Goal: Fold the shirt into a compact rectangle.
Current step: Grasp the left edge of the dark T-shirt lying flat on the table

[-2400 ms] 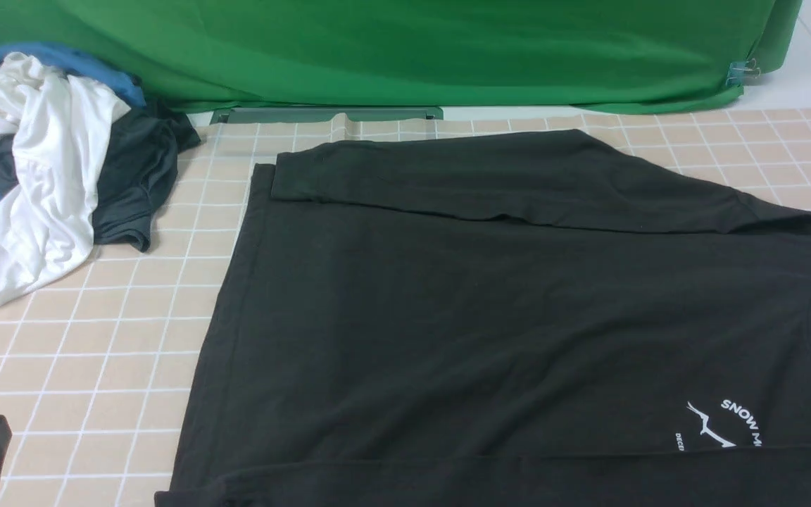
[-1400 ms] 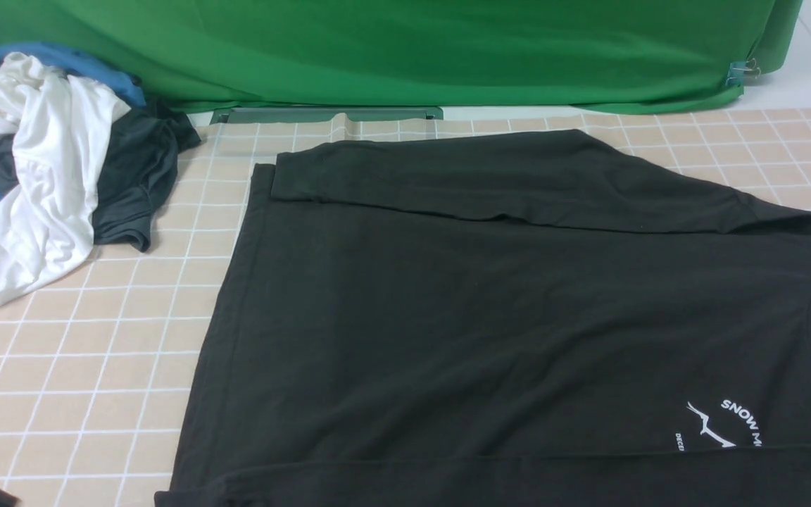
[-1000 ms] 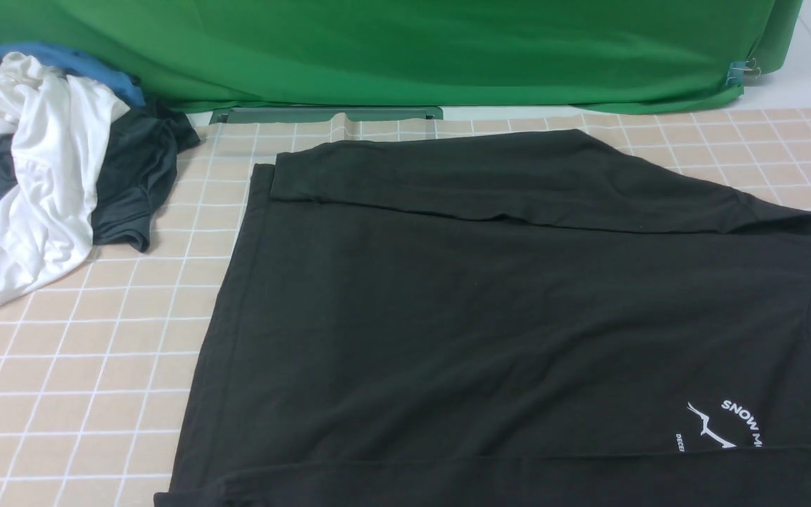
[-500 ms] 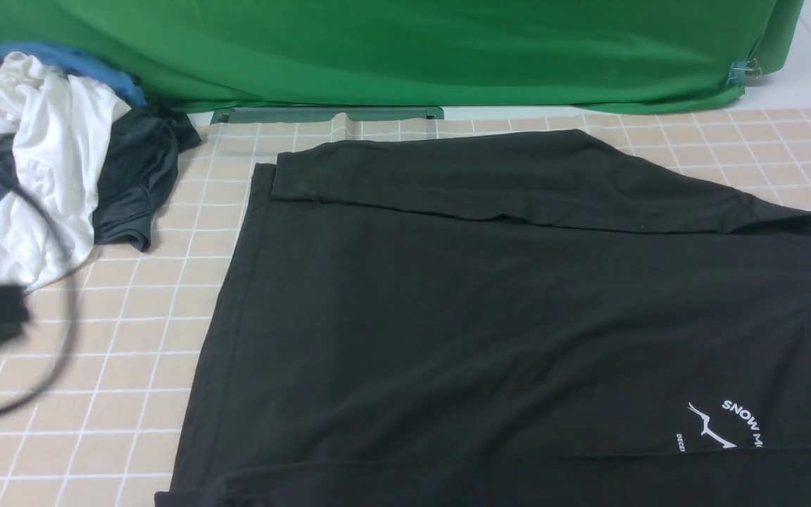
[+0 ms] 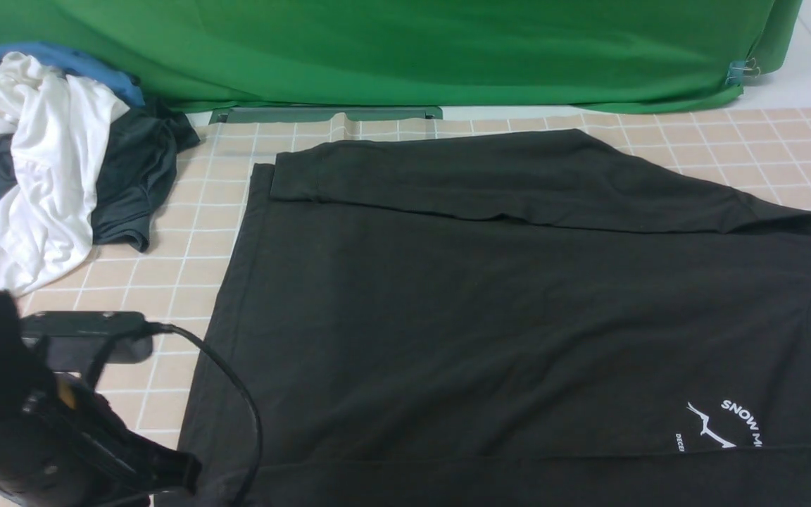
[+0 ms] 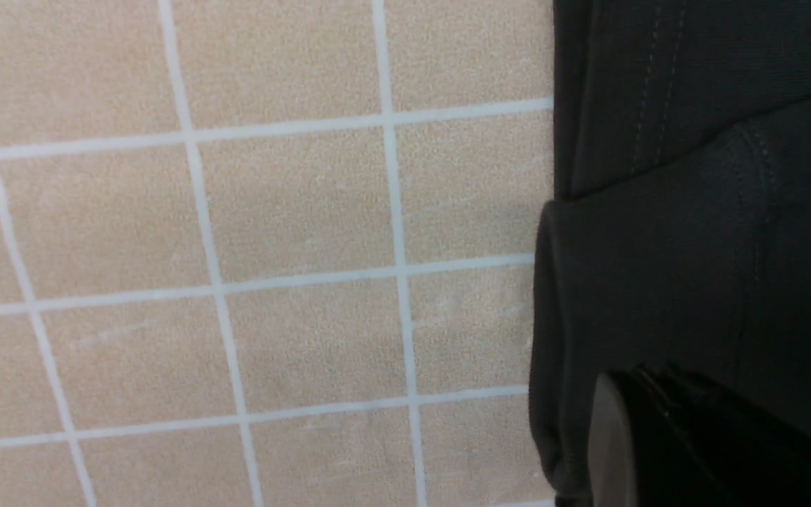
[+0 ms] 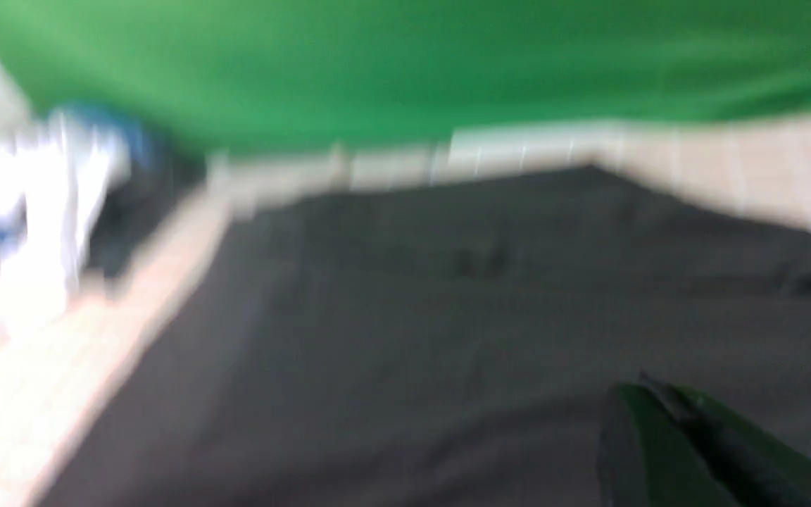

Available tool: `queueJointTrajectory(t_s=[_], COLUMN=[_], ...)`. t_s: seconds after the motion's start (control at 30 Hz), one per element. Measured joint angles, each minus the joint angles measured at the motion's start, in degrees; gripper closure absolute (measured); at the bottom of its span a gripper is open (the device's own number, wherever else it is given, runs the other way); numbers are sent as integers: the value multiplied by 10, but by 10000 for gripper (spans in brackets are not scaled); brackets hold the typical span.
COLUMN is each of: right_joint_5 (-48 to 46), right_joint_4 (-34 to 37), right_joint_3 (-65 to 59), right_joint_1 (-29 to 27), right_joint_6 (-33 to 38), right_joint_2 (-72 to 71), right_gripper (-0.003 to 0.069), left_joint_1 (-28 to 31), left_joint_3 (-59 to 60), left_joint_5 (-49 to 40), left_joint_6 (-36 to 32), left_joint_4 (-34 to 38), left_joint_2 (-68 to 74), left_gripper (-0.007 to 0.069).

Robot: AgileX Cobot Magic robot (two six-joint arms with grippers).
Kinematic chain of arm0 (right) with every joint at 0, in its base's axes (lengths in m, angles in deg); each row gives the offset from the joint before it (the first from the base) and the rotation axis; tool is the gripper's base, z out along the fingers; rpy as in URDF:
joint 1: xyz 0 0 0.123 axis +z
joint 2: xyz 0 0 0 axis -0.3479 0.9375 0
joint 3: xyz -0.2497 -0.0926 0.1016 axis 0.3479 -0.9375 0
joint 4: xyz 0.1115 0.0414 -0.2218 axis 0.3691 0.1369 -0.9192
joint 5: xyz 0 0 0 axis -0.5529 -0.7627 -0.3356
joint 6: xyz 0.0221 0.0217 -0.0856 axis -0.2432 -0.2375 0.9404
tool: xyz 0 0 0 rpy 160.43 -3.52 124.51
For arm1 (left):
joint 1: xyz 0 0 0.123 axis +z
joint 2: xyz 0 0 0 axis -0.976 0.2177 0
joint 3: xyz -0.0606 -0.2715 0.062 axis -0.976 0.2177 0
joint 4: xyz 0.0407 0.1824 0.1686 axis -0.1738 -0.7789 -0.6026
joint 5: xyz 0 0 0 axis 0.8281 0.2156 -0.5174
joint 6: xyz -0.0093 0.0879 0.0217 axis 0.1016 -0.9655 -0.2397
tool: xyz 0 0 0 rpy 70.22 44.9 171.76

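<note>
Heap of white, blue and dark clothes [image 5: 46, 155] upper left; green cloth [image 5: 412, 49] across the top; checked mat [image 5: 96, 352] lower left

Beige checked tabletop [image 5: 131, 282]: black shirt [image 5: 490, 303] spread flat across middle and right; clothes heap [image 5: 46, 162], white, blue, dark, sits in far-left corner.

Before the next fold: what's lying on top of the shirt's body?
One sleeve lies folded across the shirt along its far edge; another folded layer, probably the other sleeve, covers the near edge. The left arm hides the near left corner. Under the folds nothing shows.
</note>
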Motion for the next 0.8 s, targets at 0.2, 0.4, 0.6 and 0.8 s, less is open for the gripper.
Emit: queueJointTrajectory(t_s=[0.2,0.4,0.6,0.8], right_joint_5=[-44,-41,-37,-32], right_joint_4=[11,17,18,19], right_joint_3=[23,24,25,25], right_joint_1=[0,0,0,0], right_joint_6=[48,55,60,63], right_joint_2=[79,81,81,81], right_gripper=[620,620,620,620], left_joint_1=[-11,-11,-11,-11], left_joint_3=[0,0,0,0], left_joint_5=[46,81,103,103], left_joint_6=[-4,-5,-36,-83], left_joint_4=[-17,-24,-18,0], left_joint_2=[47,91,127,138], left_gripper=[505,278,174,425])
